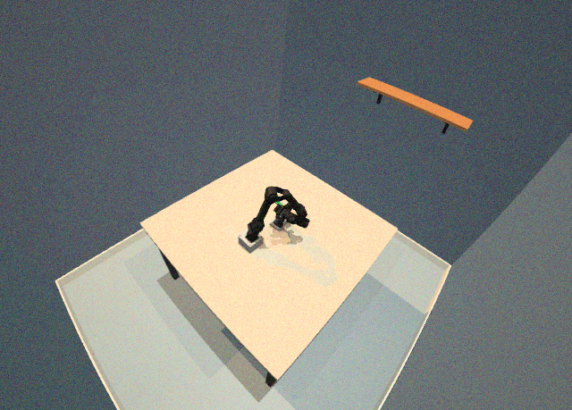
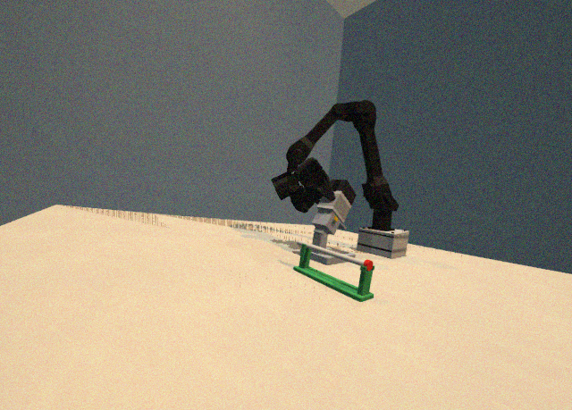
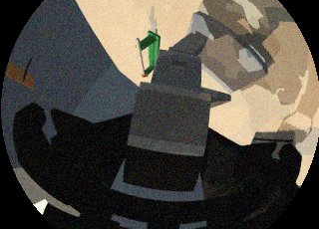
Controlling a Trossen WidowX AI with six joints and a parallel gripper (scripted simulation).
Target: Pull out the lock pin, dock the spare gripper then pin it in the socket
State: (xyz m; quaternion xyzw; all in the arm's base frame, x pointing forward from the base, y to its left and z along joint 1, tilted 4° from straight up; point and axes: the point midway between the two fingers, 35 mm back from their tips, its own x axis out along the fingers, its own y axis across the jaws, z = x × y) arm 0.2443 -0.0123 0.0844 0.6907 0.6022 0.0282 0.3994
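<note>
Gripper [image 2: 333,201] clamped on the grey spare gripper [image 2: 331,213], tilted. Exterior view shows the red-capped lock pin [image 2: 338,255] lying across its green stand [image 2: 333,281]. From the top view the arm [image 1: 263,210] hides most of that.

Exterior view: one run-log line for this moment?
tool: shut on spare gripper | spare gripper: tilted, low over socket | lock pin: on green stand, red head right | docking: not confirmed
</note>
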